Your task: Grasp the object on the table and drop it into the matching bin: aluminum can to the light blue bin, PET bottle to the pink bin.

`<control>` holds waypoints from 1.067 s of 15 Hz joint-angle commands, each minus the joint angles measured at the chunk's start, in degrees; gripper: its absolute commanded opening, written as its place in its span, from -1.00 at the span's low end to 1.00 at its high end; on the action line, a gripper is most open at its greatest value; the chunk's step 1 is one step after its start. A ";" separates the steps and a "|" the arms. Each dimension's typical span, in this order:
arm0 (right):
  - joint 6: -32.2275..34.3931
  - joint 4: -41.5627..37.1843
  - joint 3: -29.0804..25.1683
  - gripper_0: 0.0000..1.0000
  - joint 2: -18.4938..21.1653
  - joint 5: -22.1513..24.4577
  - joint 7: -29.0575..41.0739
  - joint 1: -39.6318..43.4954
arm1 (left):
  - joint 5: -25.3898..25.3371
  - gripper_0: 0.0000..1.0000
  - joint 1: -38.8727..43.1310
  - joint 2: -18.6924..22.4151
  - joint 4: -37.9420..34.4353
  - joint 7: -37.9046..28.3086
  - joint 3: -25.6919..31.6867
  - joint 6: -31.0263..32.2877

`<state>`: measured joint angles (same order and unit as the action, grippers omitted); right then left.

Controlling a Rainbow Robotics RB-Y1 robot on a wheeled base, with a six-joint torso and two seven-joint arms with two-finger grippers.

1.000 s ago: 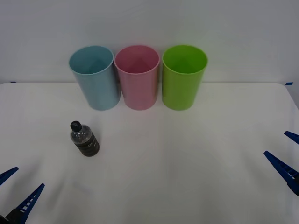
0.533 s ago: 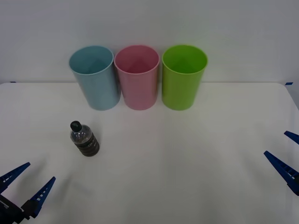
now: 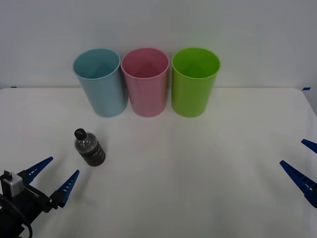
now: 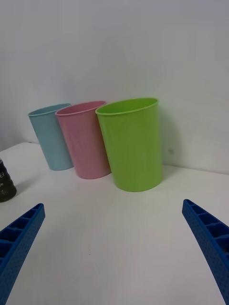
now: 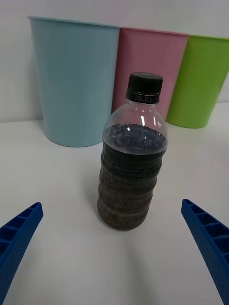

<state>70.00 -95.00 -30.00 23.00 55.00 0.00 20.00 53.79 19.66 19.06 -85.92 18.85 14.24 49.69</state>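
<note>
bottle: small clear pet bottle (image 3: 89, 148) with a black cap and a dark label band, standing upright on the white bench (image 3: 198, 163), on the robot's left side, well in front of the bins and apart from them.
bottle close up: in the left wrist view the pet bottle (image 5: 132, 157) stands centred between the two blue fingers, ahead of them and untouched, with the light blue and pink bins behind it.
left gripper: left gripper (image 3: 51, 177) low at the near-left corner of the bench, near the bottle and pointing toward it; its fingers (image 5: 19, 233) are spread wide and grip nothing.
right gripper: right gripper (image 3: 303, 163) at the right edge of the bench, well apart from the bottle; its fingers (image 4: 207, 238) are also spread apart, with nothing between them.
light blue bin: light blue bin (image 3: 100, 82) upright at the far side of the bench, leftmost of the row.
pink bin: pink bin (image 3: 146, 81) upright, just beside the light blue one, in the middle of the row.
lime green bin: lime green bin (image 3: 194, 81) upright, just beside the pink one, rightmost.
backdrop: plain white wall (image 3: 158, 25) behind the bins.
</note>
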 commanded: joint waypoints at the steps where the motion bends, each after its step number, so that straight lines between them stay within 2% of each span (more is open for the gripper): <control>1: 0.00 0.00 0.00 1.00 0.00 0.00 0.00 0.00 | 2.38 1.00 -3.40 -1.05 2.69 -0.04 0.00 -0.04; 5: 0.00 0.00 0.00 1.00 0.00 0.00 0.00 0.00 | 3.96 1.00 -9.03 -1.05 8.31 0.14 -1.14 0.14; 12: 0.00 0.00 0.00 1.00 0.00 0.00 0.00 0.00 | 5.10 1.00 -13.60 -1.31 9.19 -0.65 -5.54 -4.78; 16: 0.00 0.00 0.00 1.00 0.00 0.00 0.00 0.00 | 5.19 1.00 -17.91 -1.31 13.94 0.31 -6.59 -5.13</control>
<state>70.00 -95.00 -30.00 23.00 55.00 0.00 20.00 58.96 2.62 17.75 -72.97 18.85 7.79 44.56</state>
